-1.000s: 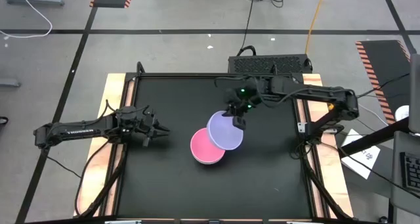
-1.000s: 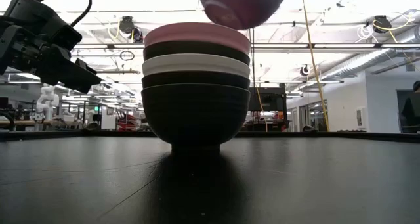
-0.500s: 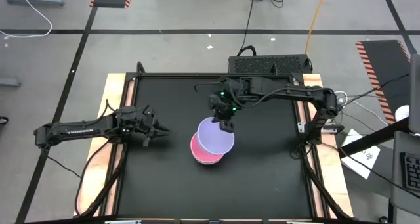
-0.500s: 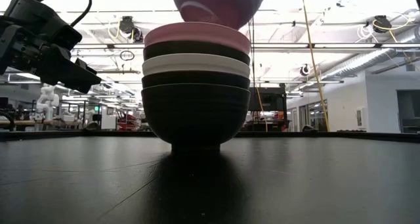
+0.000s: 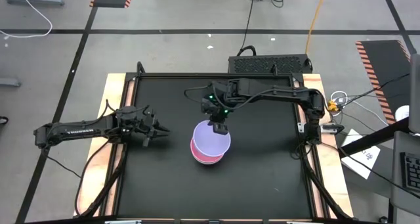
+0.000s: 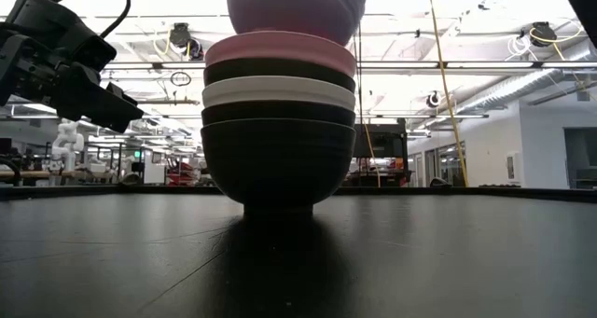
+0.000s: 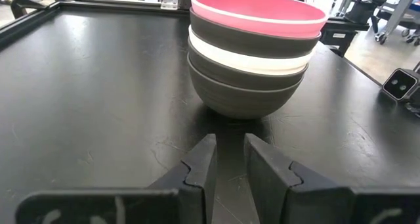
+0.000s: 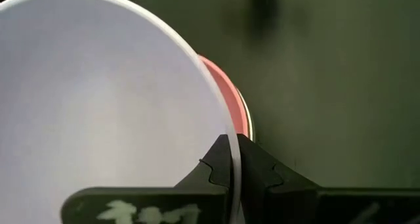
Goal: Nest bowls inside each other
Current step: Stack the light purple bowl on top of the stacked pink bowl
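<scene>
A stack of nested bowls (image 6: 278,131) stands on its black bottom bowl's foot in the middle of the black table. From the bottom it runs black, black, white, black, with the pink bowl (image 7: 259,14) on top. The lavender bowl (image 5: 211,138) hangs mouth up just over the pink bowl (image 5: 205,159), a little toward the far right of it, and my right gripper (image 5: 219,127) is shut on it. Whether its underside (image 6: 297,6) touches the pink rim, I cannot tell. My left gripper (image 7: 230,155) waits at the table's left, pointing at the stack, its fingers slightly apart with nothing between them. My right gripper pinches the lavender bowl's rim (image 8: 234,159) at its far side, one finger inside the bowl and one outside. The fingers slant down from the table's far side. The bowl hangs nearly level, mouth up, over the stack.
The black mat (image 5: 262,171) has bare room on every side of the stack. Wooden borders run along the table's left and right edges, and a black box (image 5: 269,64) with cables sits beyond the far edge.
My right gripper has gone toward the table's left edge and a little down, carrying the lavender bowl. The bowl was off to the stack's right and tilted, and now hangs almost level and nearly centred over the pink bowl, closer to its rim.
</scene>
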Action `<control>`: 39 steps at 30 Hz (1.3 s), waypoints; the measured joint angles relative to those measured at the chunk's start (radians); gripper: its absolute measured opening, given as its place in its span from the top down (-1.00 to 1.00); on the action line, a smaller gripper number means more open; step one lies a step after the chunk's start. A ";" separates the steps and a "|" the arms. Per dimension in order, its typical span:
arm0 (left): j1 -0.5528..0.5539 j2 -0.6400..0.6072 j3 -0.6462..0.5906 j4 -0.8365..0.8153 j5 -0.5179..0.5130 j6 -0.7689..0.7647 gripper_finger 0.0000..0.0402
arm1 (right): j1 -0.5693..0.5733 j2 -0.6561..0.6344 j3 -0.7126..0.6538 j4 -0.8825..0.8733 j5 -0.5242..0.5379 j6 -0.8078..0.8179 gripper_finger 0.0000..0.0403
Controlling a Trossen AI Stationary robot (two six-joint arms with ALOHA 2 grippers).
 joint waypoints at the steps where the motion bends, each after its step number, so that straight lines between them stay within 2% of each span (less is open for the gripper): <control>1: 0.000 0.000 0.000 0.000 0.000 0.000 0.60 | 0.000 0.004 0.000 0.001 0.000 0.000 1.00; 13: 0.000 0.000 0.000 0.001 0.000 0.000 0.60 | 0.012 0.094 0.000 -0.008 0.006 -0.023 1.00; 16: 0.000 0.000 0.000 0.002 0.000 0.000 0.60 | 0.015 0.103 0.000 -0.035 0.042 -0.019 1.00; 22: 0.000 0.000 0.000 0.003 0.001 0.001 0.60 | 0.018 0.105 0.000 -0.069 0.080 -0.013 1.00; 34: 0.000 0.000 0.000 0.002 0.001 0.001 0.60 | 0.048 0.105 0.000 -0.130 0.084 0.014 1.00; 39: 0.000 0.000 0.000 0.002 0.001 0.001 0.60 | 0.054 0.105 0.000 -0.154 0.131 0.035 1.00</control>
